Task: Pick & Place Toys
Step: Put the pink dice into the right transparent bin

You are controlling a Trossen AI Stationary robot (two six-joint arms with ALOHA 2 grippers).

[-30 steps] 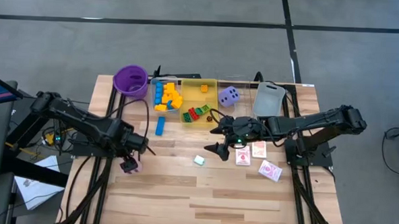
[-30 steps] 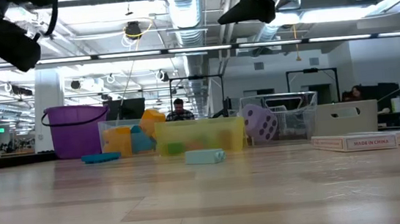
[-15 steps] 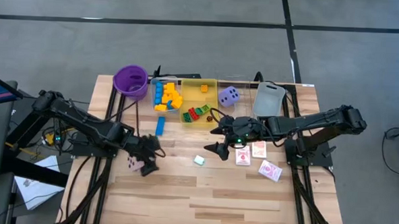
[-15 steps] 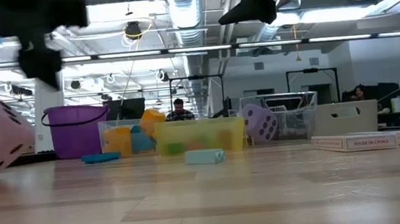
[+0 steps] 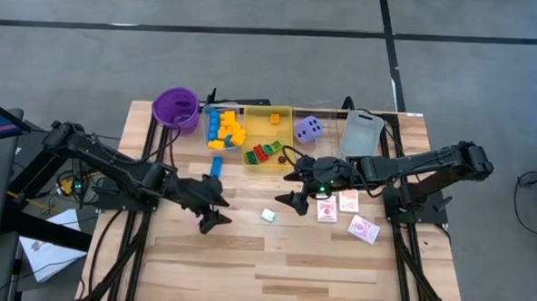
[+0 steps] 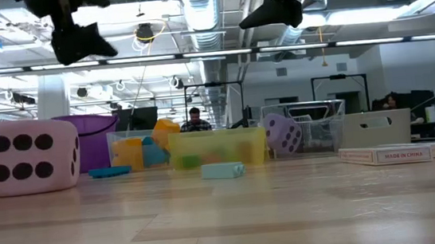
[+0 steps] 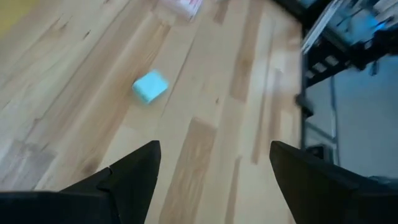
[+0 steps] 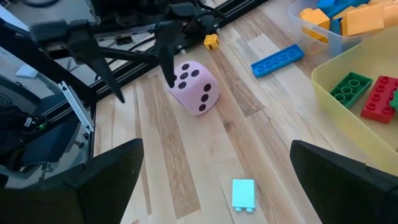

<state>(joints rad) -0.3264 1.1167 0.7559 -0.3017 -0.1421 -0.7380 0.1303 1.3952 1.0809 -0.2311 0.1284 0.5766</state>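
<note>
Left tool [image 5: 216,205] hovers open above pink die [image 8: 196,88].

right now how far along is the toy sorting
Partly done. Blocks already sit in the clear tray and yellow tray.

In hand: nothing. The left gripper and right gripper are both open and empty.

Left on the table: pink die, blue block, light teal block, cards.

Pink die [image 8: 195,89] resting free on desk, six dots sideways; pale mint block [image 5: 268,215] mid-desk; purple die [image 5: 308,129] at rear; red-patterned cards [image 5: 349,202] flat, right.
</note>
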